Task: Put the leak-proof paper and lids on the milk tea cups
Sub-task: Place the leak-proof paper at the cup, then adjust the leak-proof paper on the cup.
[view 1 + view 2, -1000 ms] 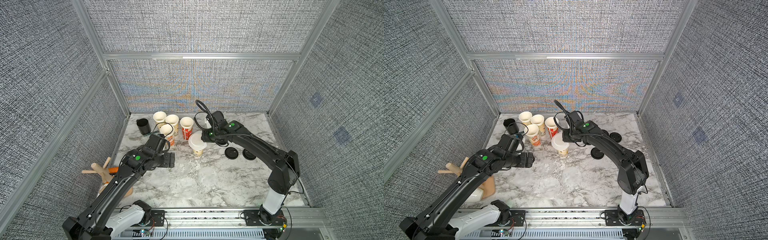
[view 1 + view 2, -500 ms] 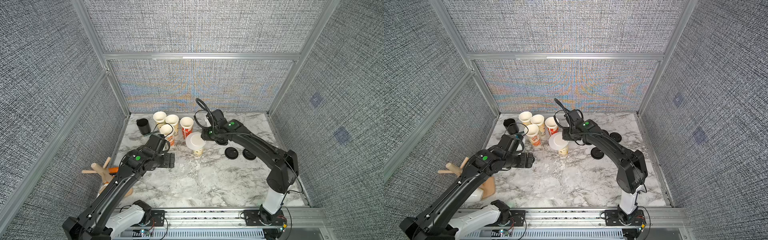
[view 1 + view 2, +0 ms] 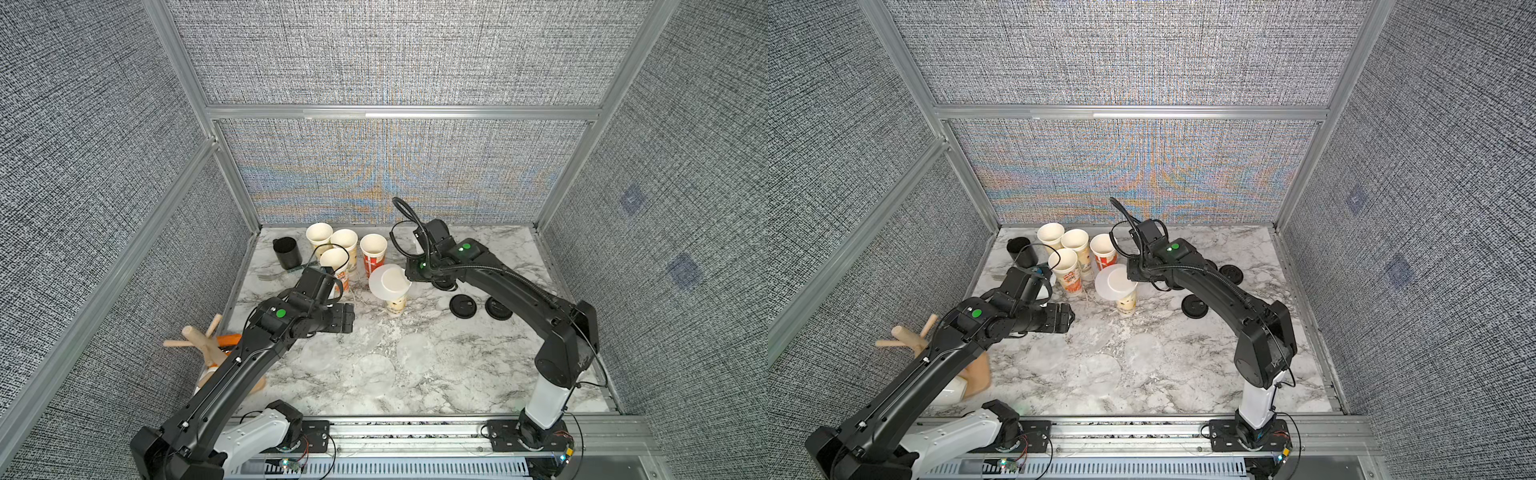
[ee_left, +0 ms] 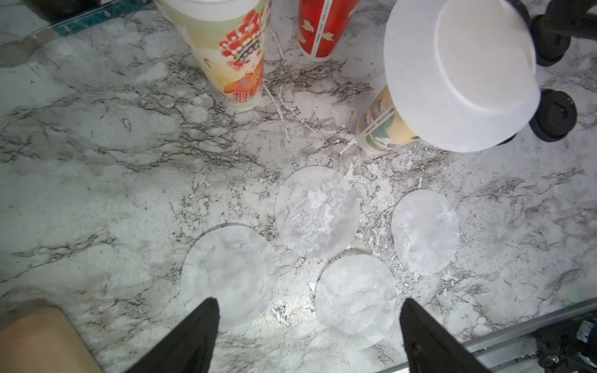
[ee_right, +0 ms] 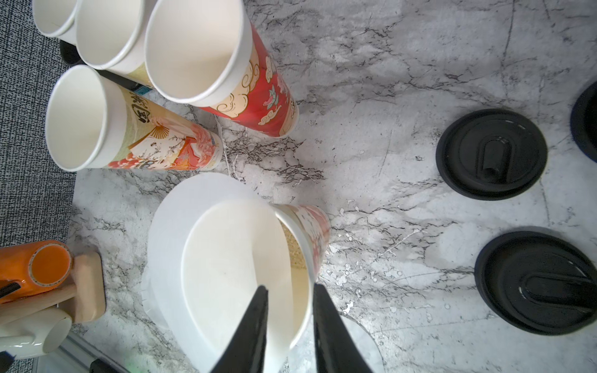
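A round whitish leak-proof paper (image 3: 388, 280) (image 3: 1115, 282) (image 4: 458, 74) (image 5: 181, 226) lies off-centre over the front milk tea cup (image 3: 395, 305) (image 5: 310, 232), leaving part of the mouth uncovered. My right gripper (image 5: 290, 287) (image 3: 409, 272) hangs over that cup's rim, its jaws a narrow gap apart and pinching nothing. Several more sheets of leak-proof paper (image 4: 318, 211) (image 4: 355, 297) lie flat on the marble below my left gripper (image 4: 308, 303) (image 3: 347, 318), which is wide open and empty. Several uncovered milk tea cups (image 3: 344, 241) (image 5: 193, 51) stand behind.
A black mug (image 3: 286, 251) stands at the back left, with a fork (image 3: 270, 275) beside it. Black lids (image 3: 462, 306) (image 5: 491, 153) lie to the right of the cups. A wooden rack (image 3: 208, 345) with an orange mug (image 5: 35, 268) stands at the left edge.
The paper over the front cup has slid slightly to the left. The right jaws have parted a little. Both arms have hardly moved.
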Action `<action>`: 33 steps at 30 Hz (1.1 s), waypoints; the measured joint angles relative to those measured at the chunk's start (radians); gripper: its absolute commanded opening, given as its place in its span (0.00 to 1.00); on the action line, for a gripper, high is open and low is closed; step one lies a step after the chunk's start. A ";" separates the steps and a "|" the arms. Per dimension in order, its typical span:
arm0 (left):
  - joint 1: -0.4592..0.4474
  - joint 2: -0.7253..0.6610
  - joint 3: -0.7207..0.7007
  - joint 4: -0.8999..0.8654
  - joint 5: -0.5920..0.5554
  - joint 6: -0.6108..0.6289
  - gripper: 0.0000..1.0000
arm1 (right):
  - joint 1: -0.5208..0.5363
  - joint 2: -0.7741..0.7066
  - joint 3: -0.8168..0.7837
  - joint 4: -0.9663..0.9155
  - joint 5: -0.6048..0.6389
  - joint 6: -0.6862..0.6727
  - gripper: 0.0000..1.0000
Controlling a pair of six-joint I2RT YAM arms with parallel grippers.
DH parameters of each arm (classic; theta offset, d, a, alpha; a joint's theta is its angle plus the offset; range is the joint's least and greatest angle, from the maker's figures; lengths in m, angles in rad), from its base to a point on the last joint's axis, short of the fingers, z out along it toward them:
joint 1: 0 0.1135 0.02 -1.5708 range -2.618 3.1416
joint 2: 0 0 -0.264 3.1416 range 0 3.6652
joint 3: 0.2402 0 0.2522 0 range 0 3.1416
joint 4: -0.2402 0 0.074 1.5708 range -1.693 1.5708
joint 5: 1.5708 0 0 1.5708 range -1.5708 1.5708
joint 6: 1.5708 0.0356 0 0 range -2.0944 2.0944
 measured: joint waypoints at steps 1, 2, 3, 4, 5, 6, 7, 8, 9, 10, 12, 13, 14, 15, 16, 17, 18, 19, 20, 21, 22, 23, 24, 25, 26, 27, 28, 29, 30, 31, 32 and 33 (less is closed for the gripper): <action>0.000 0.009 0.003 0.016 0.014 0.002 0.76 | 0.000 -0.005 0.000 -0.001 0.000 0.000 0.28; 0.000 0.020 0.006 0.040 0.039 0.002 0.76 | -0.002 -0.016 -0.002 -0.001 0.000 -0.002 0.28; 0.000 0.030 0.010 0.061 0.059 0.002 0.75 | -0.004 -0.029 -0.008 -0.002 0.000 -0.007 0.28; 0.000 0.039 0.013 0.081 0.075 0.000 0.73 | -0.007 -0.048 -0.020 0.001 -0.001 -0.012 0.28; 0.000 0.050 0.016 0.108 0.095 -0.005 0.70 | -0.010 -0.071 -0.036 0.002 0.000 -0.012 0.28; 0.000 0.060 0.016 0.135 0.112 -0.009 0.68 | -0.015 -0.098 -0.055 -0.001 0.000 -0.017 0.28; 0.000 0.072 0.016 0.158 0.123 -0.014 0.67 | -0.020 -0.124 -0.076 0.003 -0.001 -0.020 0.28; 0.000 0.085 0.016 0.185 0.138 -0.028 0.67 | -0.028 -0.161 -0.109 0.014 -0.001 -0.026 0.28; 0.000 0.098 0.016 0.208 0.146 -0.036 0.66 | -0.036 -0.198 -0.141 0.014 -0.004 -0.031 0.28; 0.000 0.110 0.016 0.225 0.148 -0.047 0.66 | -0.045 -0.232 -0.169 0.017 -0.008 -0.037 0.28; 0.000 0.142 0.022 0.256 0.151 -0.082 0.66 | -0.069 -0.316 -0.243 0.029 -0.018 -0.052 0.28; 0.002 0.155 0.026 0.266 0.147 -0.094 0.66 | -0.080 -0.348 -0.273 0.035 -0.021 -0.059 0.28; 0.003 0.172 0.032 0.275 0.142 -0.108 0.66 | -0.094 -0.385 -0.310 0.045 -0.029 -0.068 0.28; 0.004 0.183 0.034 0.286 0.136 -0.118 0.66 | -0.106 -0.414 -0.339 0.050 -0.037 -0.074 0.28; 0.005 0.195 0.035 0.303 0.136 -0.127 0.66 | -0.120 -0.447 -0.373 0.056 -0.049 -0.080 0.28; 0.006 0.205 0.035 0.318 0.135 -0.140 0.66 | -0.133 -0.474 -0.402 0.062 -0.056 -0.088 0.28; 0.010 0.214 0.034 0.332 0.136 -0.143 0.66 | -0.145 -0.498 -0.429 0.066 -0.062 -0.091 0.28; 0.013 0.226 0.034 0.352 0.136 -0.156 0.66 | -0.154 -0.518 -0.452 0.069 -0.070 -0.097 0.28; 0.018 0.237 0.032 0.372 0.136 -0.167 0.66 | -0.160 -0.537 -0.476 0.075 -0.079 -0.101 0.28; 0.022 0.246 0.028 0.389 0.136 -0.170 0.66 | -0.164 -0.551 -0.494 0.077 -0.086 -0.104 0.28; 0.029 0.256 0.021 0.412 0.137 -0.185 0.66 | -0.170 -0.565 -0.510 0.080 -0.094 -0.105 0.28; 0.035 0.263 0.011 0.433 0.138 -0.193 0.66 | -0.175 -0.578 -0.526 0.085 -0.101 -0.106 0.28; 0.040 0.267 0.002 0.452 0.142 -0.196 0.66 | -0.178 -0.586 -0.536 0.089 -0.102 -0.109 0.28; 0.047 0.272 -0.010 0.475 0.149 -0.211 0.66 | -0.182 -0.594 -0.545 0.091 -0.103 -0.110 0.28; 0.055 0.278 -0.021 0.499 0.160 -0.219 0.66 | -0.185 -0.600 -0.554 0.095 -0.106 -0.112 0.28; 0.062 0.283 -0.029 0.520 0.167 -0.221 0.66 | -0.186 -0.605 -0.559 0.097 -0.107 -0.112 0.28; 0.071 0.288 -0.037 0.542 0.177 -0.233 0.66 | -0.190 -0.609 -0.564 0.098 -0.109 -0.112 0.28; 0.080 0.294 -0.046 0.568 0.190 -0.245 0.66 | -0.191 -0.612 -0.568 0.098 -0.109 -0.112 0.28; 0.088 0.299 -0.052 0.588 0.202 -0.246 0.66 | -0.192 -0.615 -0.571 0.097 -0.110 -0.112 0.28; 0.097 0.306 -0.059 0.612 0.219 -0.257 0.66 | -0.193 -0.618 -0.572 0.098 -0.112 -0.112 0.28; 0.102 0.312 -0.065 0.634 0.233 -0.269 0.65 | -0.195 -0.620 -0.575 0.100 -0.114 -0.112 0.28; 0.104 0.316 -0.070 0.654 0.249 -0.270 0.65 | -0.195 -0.621 -0.576 0.101 -0.117 -0.112 0.28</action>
